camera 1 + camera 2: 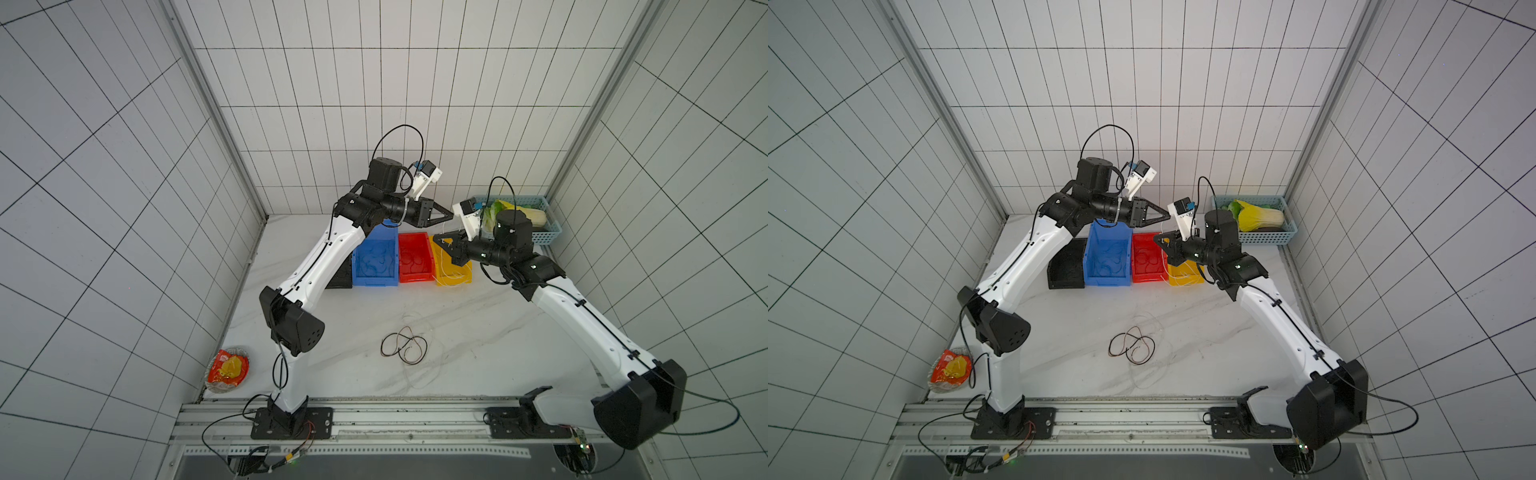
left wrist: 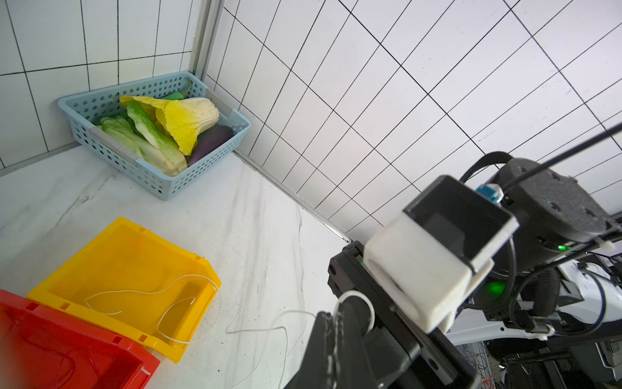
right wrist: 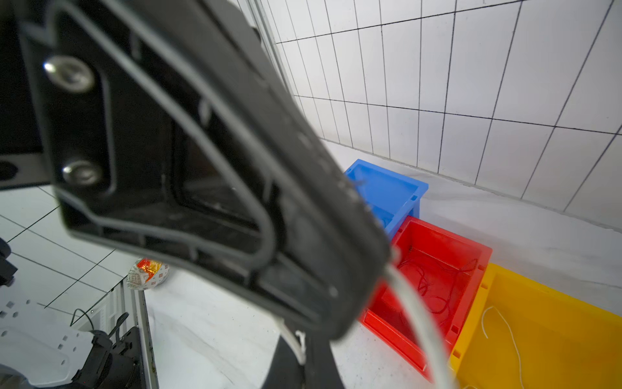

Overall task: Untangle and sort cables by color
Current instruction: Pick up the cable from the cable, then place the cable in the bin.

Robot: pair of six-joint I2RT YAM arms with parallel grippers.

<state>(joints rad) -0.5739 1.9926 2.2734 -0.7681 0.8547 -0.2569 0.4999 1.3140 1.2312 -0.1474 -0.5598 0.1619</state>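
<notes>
My left gripper [image 1: 451, 217] pinches the white cable [image 3: 415, 313], jaws closed. My right gripper [image 1: 435, 239], just beneath, is closed on it too. Slack trails to the yellow bin [image 2: 128, 262] below.

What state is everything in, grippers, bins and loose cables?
Left gripper: jaws shut on white wire.
Right gripper: jaws shut, hold unclear.
Blue bin: holds blue wires.
Red bin: holds red wires.
Yellow bin: holds white wires, some draped over rim.
Black bin: contents unclear.
Tangle: dark wires, lying unsorted.
Basket: full of vegetables.
</notes>
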